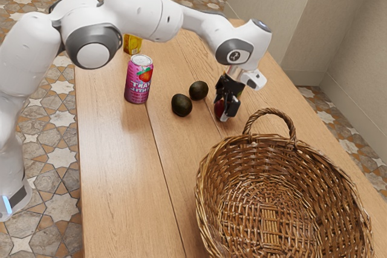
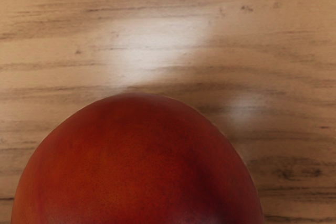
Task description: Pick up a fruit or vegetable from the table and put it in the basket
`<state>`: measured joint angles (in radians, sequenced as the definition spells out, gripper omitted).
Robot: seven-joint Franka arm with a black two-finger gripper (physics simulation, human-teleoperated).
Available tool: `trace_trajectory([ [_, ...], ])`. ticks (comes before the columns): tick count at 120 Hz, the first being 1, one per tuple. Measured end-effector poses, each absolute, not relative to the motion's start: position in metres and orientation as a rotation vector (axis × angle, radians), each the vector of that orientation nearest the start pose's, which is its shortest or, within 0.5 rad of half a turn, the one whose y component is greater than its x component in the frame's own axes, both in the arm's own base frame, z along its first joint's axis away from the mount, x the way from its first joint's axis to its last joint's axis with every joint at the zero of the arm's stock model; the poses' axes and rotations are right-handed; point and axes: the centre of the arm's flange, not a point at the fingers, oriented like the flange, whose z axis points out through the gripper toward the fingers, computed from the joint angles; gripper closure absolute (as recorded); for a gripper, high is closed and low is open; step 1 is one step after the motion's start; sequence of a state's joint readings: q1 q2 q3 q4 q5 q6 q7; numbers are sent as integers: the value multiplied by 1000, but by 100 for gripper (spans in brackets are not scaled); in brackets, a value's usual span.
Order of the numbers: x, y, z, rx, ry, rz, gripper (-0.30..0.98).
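Nearest in the exterior view, a wicker basket (image 1: 208,209) upon the wooden surface (image 1: 121,167), handle upright. A little farther, outside the basket and near its handle, a red fruit (image 1: 219,109), at the jaws. About the jaws: cannot tell from the pictures if spread or pinching the fruit. In the wrist view, the same fruit, large and round, over the plain wood. Farther, two dark avocados (image 1: 181,105), close together. Beyond, a pink can (image 1: 139,80), upright. Farther still, a yellow pack (image 1: 132,44), partly hidden behind the white arm (image 1: 142,11).
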<state>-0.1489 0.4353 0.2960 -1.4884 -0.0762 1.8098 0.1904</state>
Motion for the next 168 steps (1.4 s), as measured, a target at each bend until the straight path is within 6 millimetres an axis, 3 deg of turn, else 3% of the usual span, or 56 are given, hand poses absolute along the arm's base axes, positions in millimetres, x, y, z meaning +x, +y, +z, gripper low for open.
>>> trace_trajectory([
  [45,670,61,416,-3103,64,173,19],
  [79,675,57,433,-3094,81,126,22],
  [96,679,53,464,-3089,98,62,22],
  [105,678,52,468,-3089,100,67,22],
  [168,684,50,424,-3090,96,187,22],
])
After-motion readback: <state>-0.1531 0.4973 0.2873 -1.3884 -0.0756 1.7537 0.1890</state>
